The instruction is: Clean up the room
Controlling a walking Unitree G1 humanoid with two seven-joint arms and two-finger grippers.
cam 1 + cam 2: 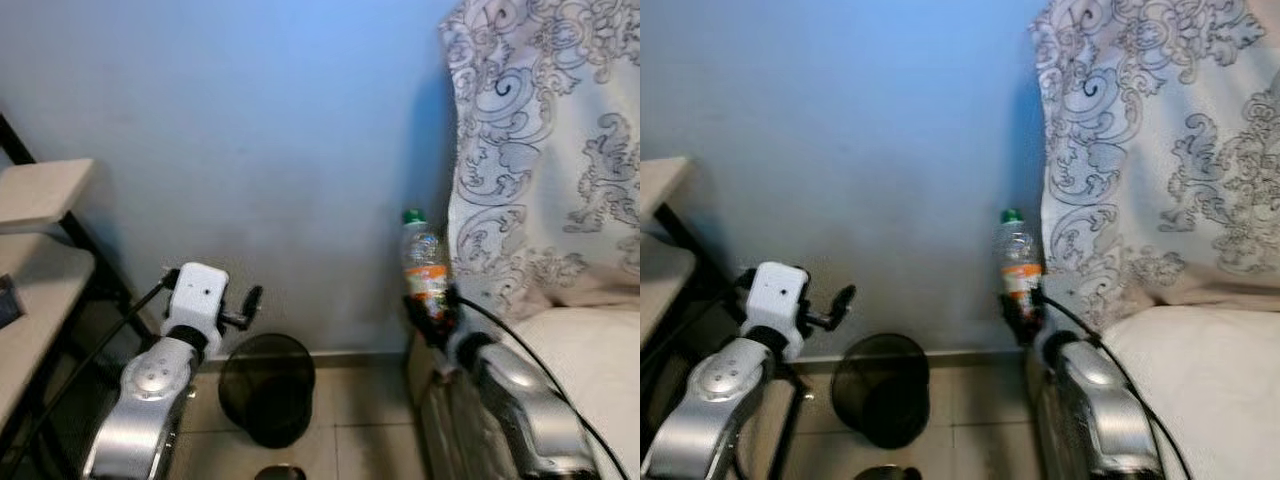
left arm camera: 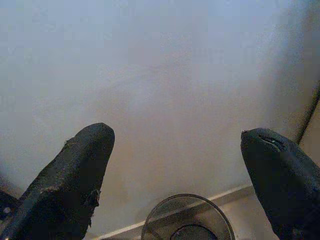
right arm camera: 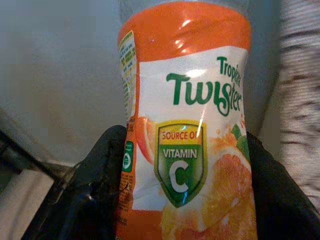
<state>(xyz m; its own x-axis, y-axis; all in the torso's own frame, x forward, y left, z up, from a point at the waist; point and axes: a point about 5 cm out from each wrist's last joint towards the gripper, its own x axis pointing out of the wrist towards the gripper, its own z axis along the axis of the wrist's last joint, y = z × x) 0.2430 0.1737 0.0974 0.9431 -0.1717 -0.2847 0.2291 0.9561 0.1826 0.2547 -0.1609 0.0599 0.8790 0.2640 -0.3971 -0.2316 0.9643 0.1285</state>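
Note:
A clear plastic bottle (image 1: 424, 262) with a green cap and an orange Tropicana Twister label (image 3: 190, 125) stands upright in my right gripper (image 1: 430, 305), which is shut on its lower part, held up beside the patterned bed cover. A black mesh waste bin (image 1: 266, 387) stands on the tiled floor against the wall, below and left of the bottle. My left gripper (image 1: 245, 305) is raised above the bin's left side, open and holding nothing; its wrist view looks down past both fingers (image 2: 80, 170) at the bin's rim (image 2: 187, 217).
A bed with a white mattress (image 1: 590, 360) and a grey-patterned cover (image 1: 545, 150) is on the right. A beige shelf unit with black frame (image 1: 45, 250) stands at the left. The blue-grey wall is straight ahead.

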